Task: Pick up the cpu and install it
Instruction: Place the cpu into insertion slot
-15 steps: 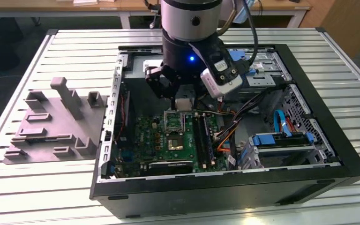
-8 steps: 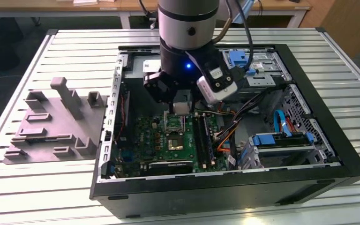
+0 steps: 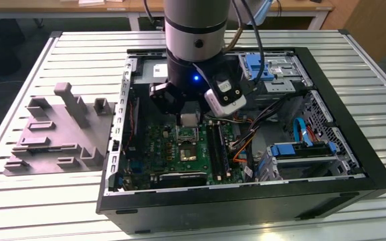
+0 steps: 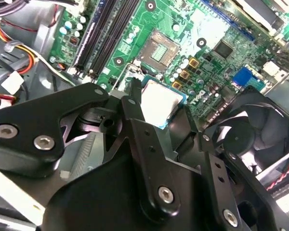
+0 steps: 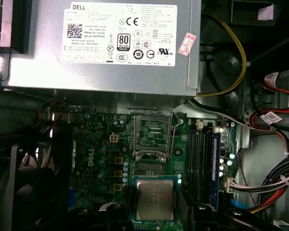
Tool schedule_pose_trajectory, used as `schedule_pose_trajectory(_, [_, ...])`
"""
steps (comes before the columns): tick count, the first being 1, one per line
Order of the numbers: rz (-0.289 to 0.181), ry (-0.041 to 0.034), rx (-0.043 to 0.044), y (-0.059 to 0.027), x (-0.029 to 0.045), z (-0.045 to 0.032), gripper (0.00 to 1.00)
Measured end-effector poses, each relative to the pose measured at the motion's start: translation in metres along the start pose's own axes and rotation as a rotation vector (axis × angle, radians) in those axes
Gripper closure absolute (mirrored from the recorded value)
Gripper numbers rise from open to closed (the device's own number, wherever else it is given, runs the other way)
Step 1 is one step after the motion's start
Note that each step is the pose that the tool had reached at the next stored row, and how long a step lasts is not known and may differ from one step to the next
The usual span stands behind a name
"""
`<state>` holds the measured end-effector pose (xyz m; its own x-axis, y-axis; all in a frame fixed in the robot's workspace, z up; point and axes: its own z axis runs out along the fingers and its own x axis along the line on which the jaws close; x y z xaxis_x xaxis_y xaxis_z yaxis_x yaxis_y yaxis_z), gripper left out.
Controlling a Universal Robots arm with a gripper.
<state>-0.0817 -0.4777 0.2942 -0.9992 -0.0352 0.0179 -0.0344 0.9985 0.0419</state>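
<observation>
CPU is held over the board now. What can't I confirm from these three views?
- Contacts of the socket: too small in both wrist views.
- Underside of the cpu: faces away from every camera; one edge is cut off by the first wrist view's frame.
- Gap between cpu and socket: cannot tell.

White printed label [image 5: 119, 34] and pink sticker [image 5: 187, 44] on grey power supply [image 5: 101, 77].
</observation>
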Motion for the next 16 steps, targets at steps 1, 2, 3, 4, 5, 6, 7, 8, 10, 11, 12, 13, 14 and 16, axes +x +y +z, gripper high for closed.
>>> schedule_pose_trajectory(1, [0.0, 0.0001, 0.0001, -0.0001, -0.0005, 0.0006, 0.53])
schedule_pose_trajectory(2, [0.0, 0.0001, 0.0001, -0.0001, -0.0012, 0.0015, 0.53])
schedule_pose_trajectory(3, [0.0, 0.0002, 0.0001, -0.0002, -0.0016, 0.0032, 0.53])
schedule_pose_trajectory(4, [0.0, 0.0002, 0.0001, -0.0003, -0.0018, 0.0051, 0.53])
schedule_pose_trajectory(5, [0.0, 0.0002, 0.0, -0.0004, -0.0022, 0.0069, 0.53])
schedule_pose_trajectory(6, [0.0, 0.0002, 0.0, -0.0004, -0.0025, 0.0086, 0.53])
schedule_pose_trajectory(7, [0.0, 0.0002, -0.0001, -0.0005, -0.0027, 0.0105, 0.53])
schedule_pose_trajectory(8, [0.003, 0.0001, -0.0001, -0.0007, -0.0027, 0.0123, 0.53])
schedule_pose_trajectory(10, [0.017, -0.0006, -0.0003, -0.0011, -0.0028, 0.0158, 0.53])
schedule_pose_trajectory(11, [0.025, -0.0012, -0.0005, -0.0013, -0.0029, 0.0179, 0.53])
schedule_pose_trajectory(12, [0.031, -0.0015, -0.0005, -0.0017, -0.0029, 0.0196, 0.53])
schedule_pose_trajectory(13, [0.035, -0.0019, -0.0007, -0.0023, -0.003, 0.0213, 0.53])
schedule_pose_trajectory(14, [0.037, -0.002, -0.0006, -0.0032, -0.003, 0.0226, 0.53])
schedule_pose_trajectory(16, [0.039, -0.0022, -0.0006, -0.0052, -0.0029, 0.0259, 0.53])
